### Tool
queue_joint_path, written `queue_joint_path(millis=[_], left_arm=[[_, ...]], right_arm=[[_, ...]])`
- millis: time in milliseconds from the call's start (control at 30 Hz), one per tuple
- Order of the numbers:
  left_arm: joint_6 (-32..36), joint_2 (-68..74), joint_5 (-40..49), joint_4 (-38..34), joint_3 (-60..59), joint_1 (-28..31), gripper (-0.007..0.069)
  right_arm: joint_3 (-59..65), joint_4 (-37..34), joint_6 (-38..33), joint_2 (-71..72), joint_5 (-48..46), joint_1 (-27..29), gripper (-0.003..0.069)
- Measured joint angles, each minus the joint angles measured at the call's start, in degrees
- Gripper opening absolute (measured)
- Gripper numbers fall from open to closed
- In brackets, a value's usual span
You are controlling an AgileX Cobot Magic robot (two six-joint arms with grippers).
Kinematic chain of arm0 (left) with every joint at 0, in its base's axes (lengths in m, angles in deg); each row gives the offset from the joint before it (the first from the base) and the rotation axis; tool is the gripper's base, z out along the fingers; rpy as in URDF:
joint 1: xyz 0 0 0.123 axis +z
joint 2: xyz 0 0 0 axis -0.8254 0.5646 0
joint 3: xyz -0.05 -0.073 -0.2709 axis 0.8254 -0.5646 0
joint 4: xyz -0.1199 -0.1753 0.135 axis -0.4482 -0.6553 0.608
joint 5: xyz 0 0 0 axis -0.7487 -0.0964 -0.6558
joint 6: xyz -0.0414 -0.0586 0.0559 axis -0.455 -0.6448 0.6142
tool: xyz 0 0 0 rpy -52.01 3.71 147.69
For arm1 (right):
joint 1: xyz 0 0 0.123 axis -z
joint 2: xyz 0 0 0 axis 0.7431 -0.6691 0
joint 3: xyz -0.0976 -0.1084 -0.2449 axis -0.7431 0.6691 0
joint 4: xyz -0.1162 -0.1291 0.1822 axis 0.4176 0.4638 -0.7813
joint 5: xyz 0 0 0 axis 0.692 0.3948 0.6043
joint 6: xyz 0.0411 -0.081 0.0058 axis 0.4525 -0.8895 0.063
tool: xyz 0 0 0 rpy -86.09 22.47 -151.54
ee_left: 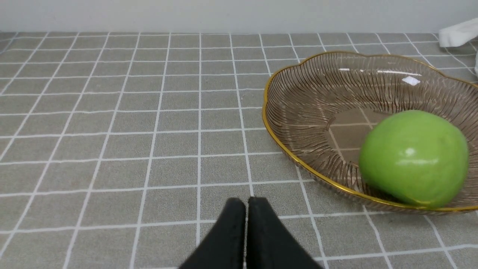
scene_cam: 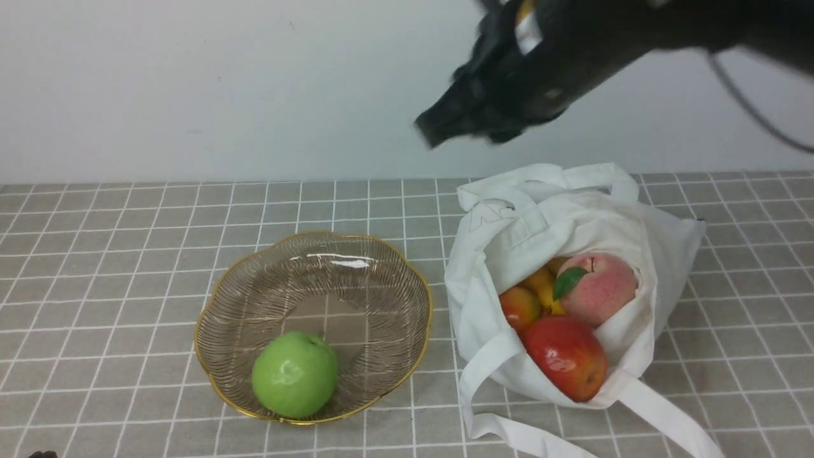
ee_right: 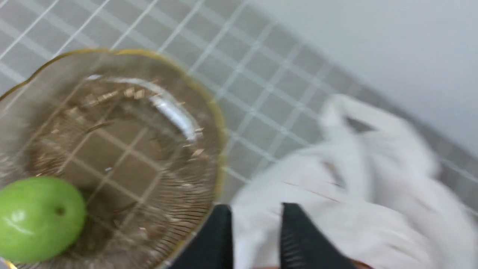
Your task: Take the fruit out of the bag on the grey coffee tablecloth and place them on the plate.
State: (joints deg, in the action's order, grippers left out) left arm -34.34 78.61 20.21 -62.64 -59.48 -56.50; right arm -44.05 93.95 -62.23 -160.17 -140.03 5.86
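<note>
A green apple (scene_cam: 294, 374) lies in the glass plate (scene_cam: 331, 234) with the gold rim. It also shows in the left wrist view (ee_left: 412, 157) and the right wrist view (ee_right: 37, 218). The white bag (scene_cam: 547, 216) lies open to the right of the plate. It holds a red apple (scene_cam: 566, 356), a pink peach (scene_cam: 601, 286) and small orange-yellow fruit (scene_cam: 540, 283). My right gripper (ee_right: 257, 211) is open and empty, high in the air (scene_cam: 432, 130) over the gap between plate and bag, and blurred. My left gripper (ee_left: 245, 203) is shut and empty, low over the cloth beside the plate (ee_left: 266, 112).
The grey checked tablecloth (scene_cam: 95, 254) covers the whole table. A plain white wall (scene_cam: 191, 95) stands behind it. The bag's strap handles (scene_cam: 661, 420) trail toward the front edge.
</note>
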Motion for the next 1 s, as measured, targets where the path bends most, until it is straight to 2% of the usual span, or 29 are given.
queue_joint_path(millis=[100,333,467,533,633,700,767,800,867,1000], left_arm=[[0.0,0.0,0.0,0.0,0.0,0.0,-0.0008],[0.0,0.0,0.0,0.0,0.0,0.0,-0.0008],[0.0,0.0,0.0,0.0,0.0,0.0,-0.0008],[0.0,0.0,0.0,0.0,0.0,0.0,-0.0008],[0.0,0.0,0.0,0.0,0.0,0.0,-0.0008],[0.0,0.0,0.0,0.0,0.0,0.0,-0.0008],[0.0,0.0,0.0,0.0,0.0,0.0,-0.0008],[0.0,0.0,0.0,0.0,0.0,0.0,-0.0008],[0.0,0.0,0.0,0.0,0.0,0.0,-0.0008],[0.0,0.0,0.0,0.0,0.0,0.0,-0.0008]], right_arm=[[-0.07,2.58,4.4,10.21,-4.37,0.0,-0.0003],[7.69,2.95,7.68,27.09,-1.22,0.0,-0.0013],[25.83,3.0,12.12,42.86,8.69,0.0,-0.0013],[37.08,3.37,14.96,50.79,17.54,0.0,-0.0013],[44.28,4.28,16.75,57.31,24.64,0.0,-0.0013],[56.29,6.79,17.87,66.82,38.82,0.0,-0.0014],[62.42,8.9,18.07,72.2,47.21,0.0,-0.0014],[63.06,9.11,18.07,72.77,48.11,0.0,-0.0014],[70.07,11.58,18.07,79.28,58.69,0.0,-0.0014],[78.48,15.05,18.07,86.91,68.92,0.0,-0.0014]])
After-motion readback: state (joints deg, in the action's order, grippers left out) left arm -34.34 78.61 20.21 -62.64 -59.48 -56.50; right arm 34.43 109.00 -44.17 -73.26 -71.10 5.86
